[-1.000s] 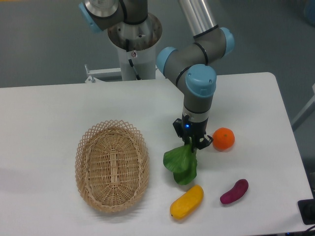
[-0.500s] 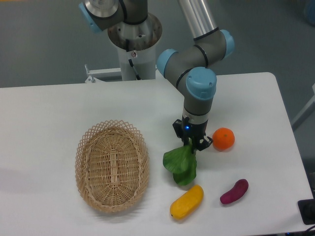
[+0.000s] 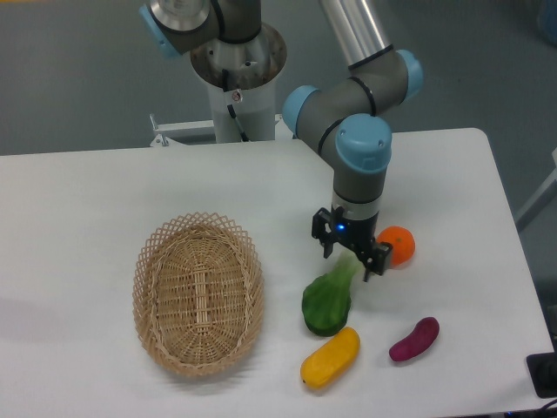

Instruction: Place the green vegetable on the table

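Observation:
The green vegetable (image 3: pixel 328 303), a toy bok choy with dark leaves and a pale stem, lies on the white table (image 3: pixel 104 192) to the right of the basket. Its stem end points up and right, into the gap between my fingers. My gripper (image 3: pixel 350 259) points straight down just above that stem end. Its jaws stand spread apart and do not grip the stem. The leaves lie next to the top of the yellow vegetable (image 3: pixel 330 357).
An oval wicker basket (image 3: pixel 198 293) stands to the left, with nothing in it. An orange (image 3: pixel 397 245) sits right beside my gripper's right finger. A purple eggplant-like piece (image 3: pixel 413 339) lies at the front right. The arm's base (image 3: pixel 238 70) is behind.
My jaws have spread and let go of the green vegetable. It has settled lower onto the table and shifted slightly right. The gripper has moved a little to the right.

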You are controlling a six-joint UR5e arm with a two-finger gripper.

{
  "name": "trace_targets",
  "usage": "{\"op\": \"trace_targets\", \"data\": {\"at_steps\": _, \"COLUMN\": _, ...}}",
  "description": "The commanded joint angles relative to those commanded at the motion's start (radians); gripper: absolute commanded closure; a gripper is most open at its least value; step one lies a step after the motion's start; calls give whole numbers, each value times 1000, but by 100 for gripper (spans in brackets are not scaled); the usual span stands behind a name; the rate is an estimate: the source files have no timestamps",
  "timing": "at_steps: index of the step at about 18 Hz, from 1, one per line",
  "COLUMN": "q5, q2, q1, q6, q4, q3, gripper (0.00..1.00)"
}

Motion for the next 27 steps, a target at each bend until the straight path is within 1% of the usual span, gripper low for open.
{"op": "trace_targets", "data": {"at_steps": 2, "q5": 2, "q2": -2, "q1": 11, "q6": -2, "q4": -2, "q3": 74, "gripper": 0}}
{"op": "trace_targets", "data": {"at_steps": 4, "q5": 18, "q2": -2, "q1": 37, "q6": 3, "q4": -8, "q3": 131, "gripper": 0}}
{"op": "trace_targets", "data": {"at_steps": 6, "q5": 54, "q2": 3, "q1": 63, "q6": 14, "q4": -17, "q3": 169, "gripper": 0}}
{"op": "trace_targets", "data": {"at_steps": 7, "q5": 58, "q2": 6, "q1": 75, "q6": 27, "q4": -18, "q3": 175, "gripper": 0}}
{"op": "trace_targets", "data": {"at_steps": 9, "q5": 58, "q2": 26, "q1": 106, "q6": 84, "q4": -28, "q3": 178, "gripper": 0}}
{"op": "trace_targets", "data": {"at_steps": 10, "q5": 58, "q2": 28, "q1": 121, "q6": 127, "q4": -43, "q3": 178, "gripper": 0}}
{"op": "trace_targets", "data": {"at_steps": 13, "q5": 55, "q2": 57, "q1": 167, "q6": 256, "q4": -86, "q3": 175, "gripper": 0}}
{"op": "trace_targets", "data": {"at_steps": 18, "q5": 52, "q2": 58, "q1": 225, "q6": 438, "q4": -101, "q3": 146, "gripper": 0}}
{"op": "trace_targets", "data": {"at_steps": 21, "q5": 46, "q2": 72, "q1": 248, "q6": 459, "q4": -104, "q3": 122, "gripper": 0}}
{"op": "trace_targets", "data": {"at_steps": 27, "q5": 35, "q2": 72, "q1": 252, "q6": 457, "q4": -103, "q3": 122, "gripper": 0}}
